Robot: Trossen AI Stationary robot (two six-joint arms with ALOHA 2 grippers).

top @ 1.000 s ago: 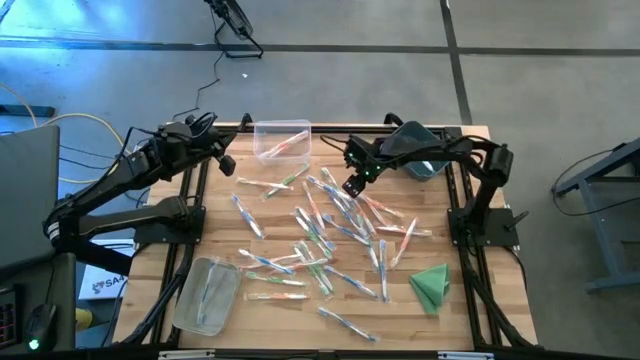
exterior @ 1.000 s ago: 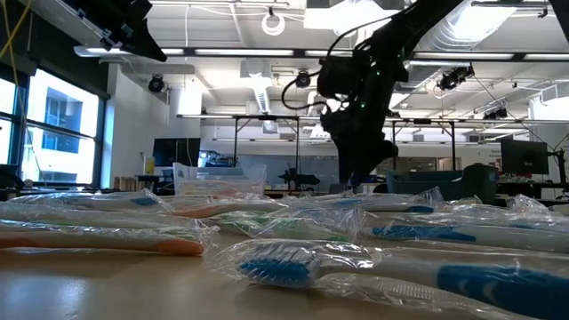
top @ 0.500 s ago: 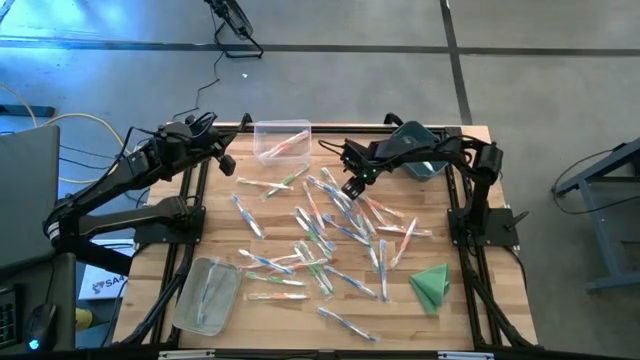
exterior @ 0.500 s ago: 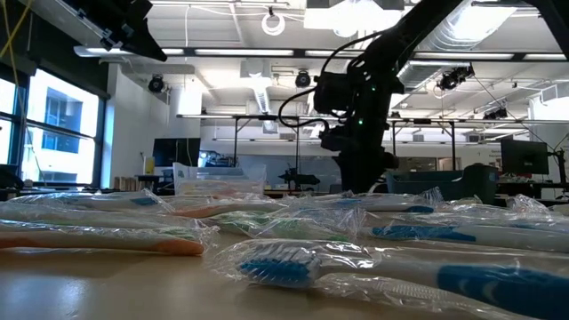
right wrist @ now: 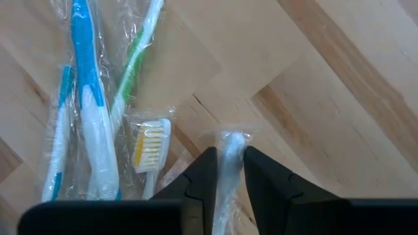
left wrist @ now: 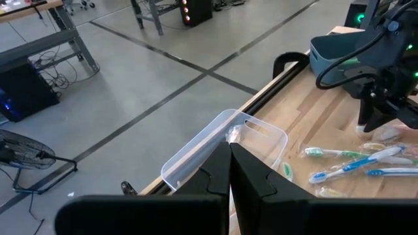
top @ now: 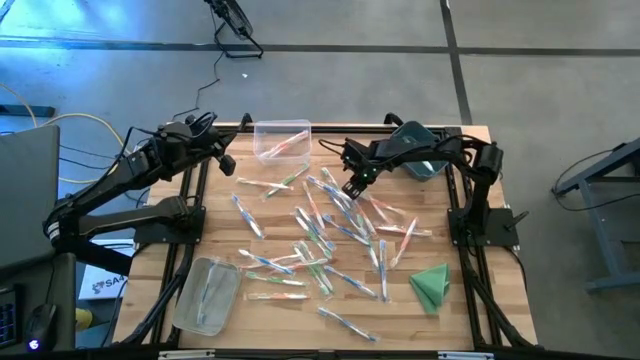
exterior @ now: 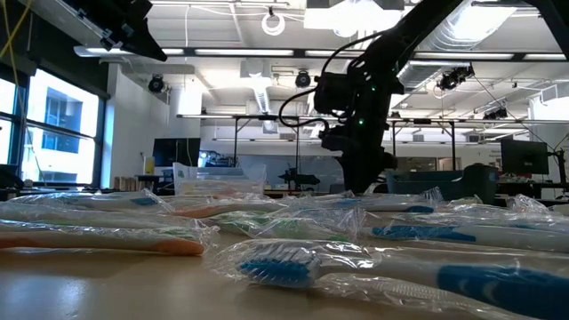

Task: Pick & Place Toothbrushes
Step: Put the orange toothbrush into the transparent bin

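1. The wrapped toothbrush (right wrist: 230,171) is sitting between the right gripper's (right wrist: 227,176) two dark fingers, its clear wrapper end poking out past the fingertips; its bristle end and colour are hidden behind the fingers.
2. The right gripper (top: 349,186) is reaching down onto the wooden tabletop (top: 440,235) toward its far edge, right of the middle, its jaws narrowing onto that one brush.
3. The other toothbrushes (top: 320,240) are lying scattered across the middle of the tabletop, overlapping so much that they are hard to count from above.
4. A clear bin (top: 281,139) is standing at the far edge, with at least one pinkish wrapped toothbrush inside.
5. A second clear bin (top: 207,293) is sitting at the near left corner, its contents blurred.
6. A blue-grey bin (top: 418,160) is standing near the far right corner, partly hidden under the right arm.
7. A folded green cloth (top: 431,284) is lying by the right edge.
8. The left gripper (left wrist: 230,171) is hovering above the far left corner, fingers pressed together and holding nothing.
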